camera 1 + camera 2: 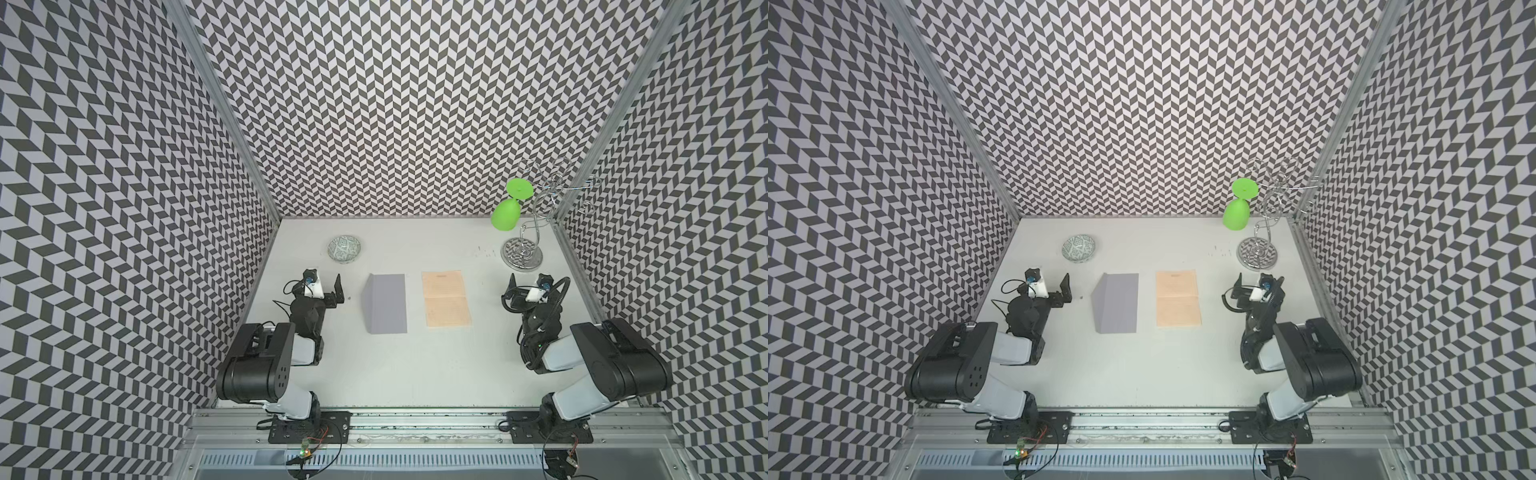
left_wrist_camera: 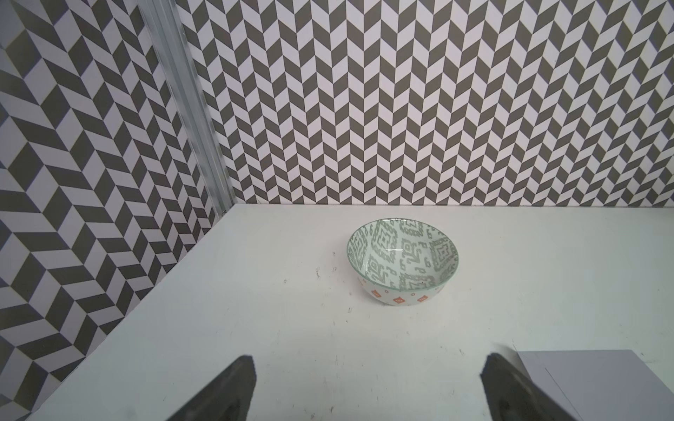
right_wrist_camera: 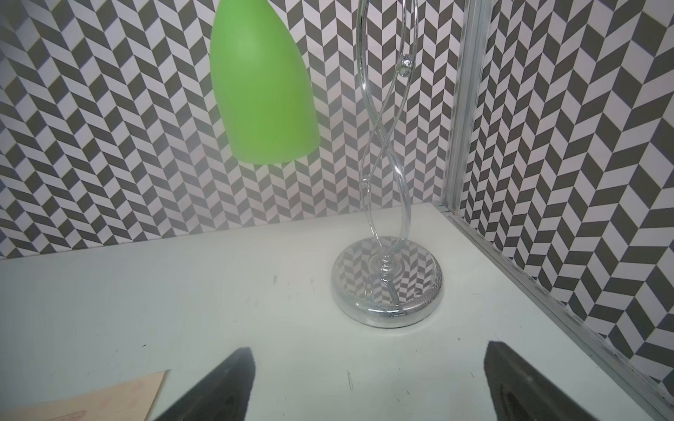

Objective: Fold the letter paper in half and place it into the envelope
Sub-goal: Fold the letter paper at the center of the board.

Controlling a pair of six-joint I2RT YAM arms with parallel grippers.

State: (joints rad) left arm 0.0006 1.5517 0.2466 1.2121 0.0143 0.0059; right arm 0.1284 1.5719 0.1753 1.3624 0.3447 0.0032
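In the middle of the counter (image 1: 415,365), envelope (image 1: 385,303) lying flat, paper (image 1: 446,300) unfolded just beside it, not touching, left hand (image 2: 368,390) beside envelope, right hand (image 3: 368,382) beside paper, both spread apart, empty.

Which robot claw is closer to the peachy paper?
Right. The right gripper sits open beside the letter paper, not touching; the left gripper sits across the envelope from it.

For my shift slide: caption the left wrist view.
Open left gripper over the table, facing a patterned bowl; a corner of the envelope lies beside the gripper.
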